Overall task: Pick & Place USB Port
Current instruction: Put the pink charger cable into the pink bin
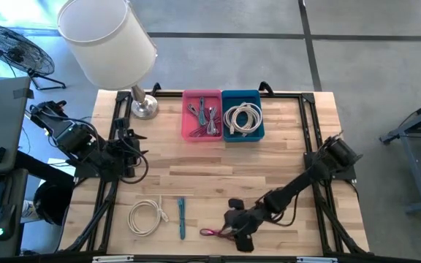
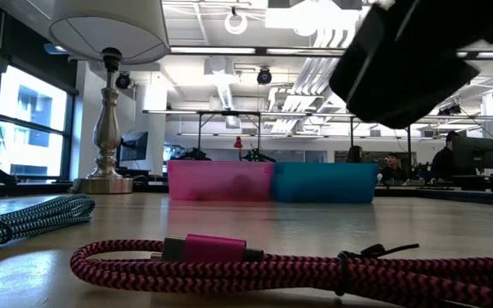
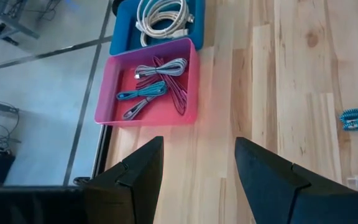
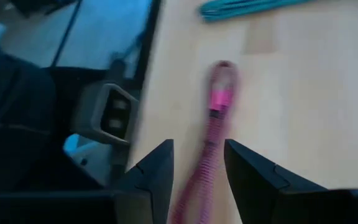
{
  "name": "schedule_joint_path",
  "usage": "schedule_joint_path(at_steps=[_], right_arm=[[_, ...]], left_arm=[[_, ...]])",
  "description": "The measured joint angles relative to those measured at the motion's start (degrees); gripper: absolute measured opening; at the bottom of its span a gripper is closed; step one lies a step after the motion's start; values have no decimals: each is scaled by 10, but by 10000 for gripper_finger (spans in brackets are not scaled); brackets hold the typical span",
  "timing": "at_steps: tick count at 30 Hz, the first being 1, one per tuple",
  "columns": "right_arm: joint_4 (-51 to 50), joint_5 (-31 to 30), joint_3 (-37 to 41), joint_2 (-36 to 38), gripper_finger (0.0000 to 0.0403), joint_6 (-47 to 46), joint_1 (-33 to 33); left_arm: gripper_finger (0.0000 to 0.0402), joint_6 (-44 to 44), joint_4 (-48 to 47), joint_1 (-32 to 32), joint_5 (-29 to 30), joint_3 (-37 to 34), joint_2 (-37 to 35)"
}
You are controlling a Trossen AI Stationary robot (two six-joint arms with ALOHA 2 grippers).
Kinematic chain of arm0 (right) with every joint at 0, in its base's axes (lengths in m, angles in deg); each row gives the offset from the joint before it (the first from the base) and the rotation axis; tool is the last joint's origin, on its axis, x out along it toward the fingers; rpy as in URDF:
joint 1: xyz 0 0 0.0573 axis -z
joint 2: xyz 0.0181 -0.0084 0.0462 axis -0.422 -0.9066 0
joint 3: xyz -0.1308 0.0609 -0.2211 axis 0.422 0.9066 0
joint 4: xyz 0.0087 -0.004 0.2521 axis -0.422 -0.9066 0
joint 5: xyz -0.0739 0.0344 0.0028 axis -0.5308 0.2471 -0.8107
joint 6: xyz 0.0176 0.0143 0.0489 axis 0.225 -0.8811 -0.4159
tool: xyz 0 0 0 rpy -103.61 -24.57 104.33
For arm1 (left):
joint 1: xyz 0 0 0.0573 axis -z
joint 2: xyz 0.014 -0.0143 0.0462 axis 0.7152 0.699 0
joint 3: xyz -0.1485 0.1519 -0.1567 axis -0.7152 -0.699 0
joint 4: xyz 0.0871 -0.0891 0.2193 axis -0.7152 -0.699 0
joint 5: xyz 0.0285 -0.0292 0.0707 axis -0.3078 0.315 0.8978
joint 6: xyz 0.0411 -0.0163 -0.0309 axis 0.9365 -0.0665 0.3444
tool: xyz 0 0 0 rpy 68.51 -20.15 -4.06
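Note:
A pink braided USB cable (image 1: 210,232) lies on the table near its near edge; the low view shows the pink cable (image 2: 229,257) flat on the wood. My right gripper (image 1: 231,223) hovers over it, open. In the right wrist view the cable (image 4: 218,99) runs out from between the two fingers of the gripper (image 4: 197,163), which stand on either side of it. My left gripper (image 3: 197,162) is open and waits at the table's left side (image 1: 134,142). The pink bin (image 1: 202,115) holds several cables and the blue bin (image 1: 243,115) a white one.
A coiled white cable (image 1: 146,218) and a teal cable (image 1: 181,218) lie left of the pink one near the near edge. A lamp (image 1: 143,106) stands at the far left corner. Bare wood lies between the bins and the near cables.

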Motion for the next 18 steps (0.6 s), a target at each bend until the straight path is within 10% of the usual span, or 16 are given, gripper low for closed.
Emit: schedule_joint_path(at_steps=[18], right_arm=[[-278, -19, -157, -60, 133, -69, -17]], left_arm=[[192, -7, 1, 0, -26, -55, 0]])
